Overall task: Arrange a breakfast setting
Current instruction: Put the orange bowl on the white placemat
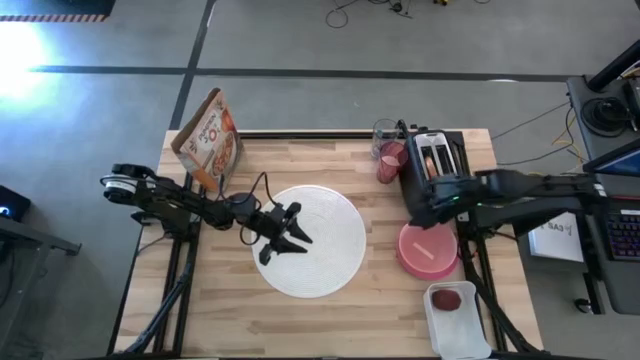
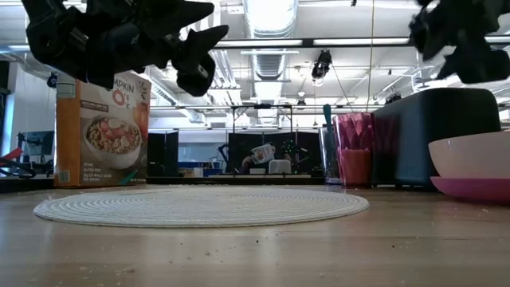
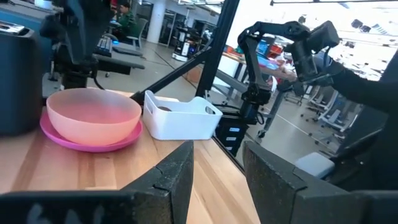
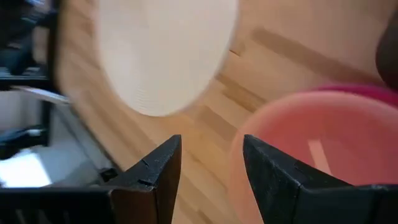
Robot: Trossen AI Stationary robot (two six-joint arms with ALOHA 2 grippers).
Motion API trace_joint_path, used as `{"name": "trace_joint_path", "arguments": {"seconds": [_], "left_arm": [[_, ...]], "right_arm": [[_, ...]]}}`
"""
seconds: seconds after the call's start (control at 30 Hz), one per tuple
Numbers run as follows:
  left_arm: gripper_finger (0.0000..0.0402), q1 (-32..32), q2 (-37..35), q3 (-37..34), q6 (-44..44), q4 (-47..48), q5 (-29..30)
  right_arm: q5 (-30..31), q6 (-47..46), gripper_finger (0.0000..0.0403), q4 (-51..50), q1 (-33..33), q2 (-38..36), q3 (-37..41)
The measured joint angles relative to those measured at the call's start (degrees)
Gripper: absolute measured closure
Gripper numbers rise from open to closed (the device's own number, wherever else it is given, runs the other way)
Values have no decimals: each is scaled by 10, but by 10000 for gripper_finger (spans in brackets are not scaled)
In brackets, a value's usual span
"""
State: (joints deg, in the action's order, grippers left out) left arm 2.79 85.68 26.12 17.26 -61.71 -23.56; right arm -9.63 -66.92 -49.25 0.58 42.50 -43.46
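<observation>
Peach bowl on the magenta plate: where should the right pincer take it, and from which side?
Grip the peach bowl by its thin upright rim, coming straight down from above with one finger inside and one outside. It sits open-side up, nested on the magenta plate, and looks too wide to span. Probably use the rim nearest the white disc, clear of the toaster. The right pincer hangs just above it, open.

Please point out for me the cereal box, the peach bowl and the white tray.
cereal box (image 2: 102, 131), low view, middle of its printed front.
peach bowl (image 3: 93, 112), left wrist view, its outer wall.
white tray (image 3: 180, 121), left wrist view, its near side wall.
</observation>
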Motion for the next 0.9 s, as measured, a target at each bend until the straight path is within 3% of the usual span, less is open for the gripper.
{"name": "trace_joint_path", "arguments": {"seconds": [0.43, 0.9], "left_arm": [[279, 1, -32, -33, -15, 0, -15], [279, 2, -40, -44, -22, 0, -75]], "right_arm": [[-72, -83, 241, 2, -53, 148, 0], [-83, -115, 241, 20, -96, 279, -60]]}}
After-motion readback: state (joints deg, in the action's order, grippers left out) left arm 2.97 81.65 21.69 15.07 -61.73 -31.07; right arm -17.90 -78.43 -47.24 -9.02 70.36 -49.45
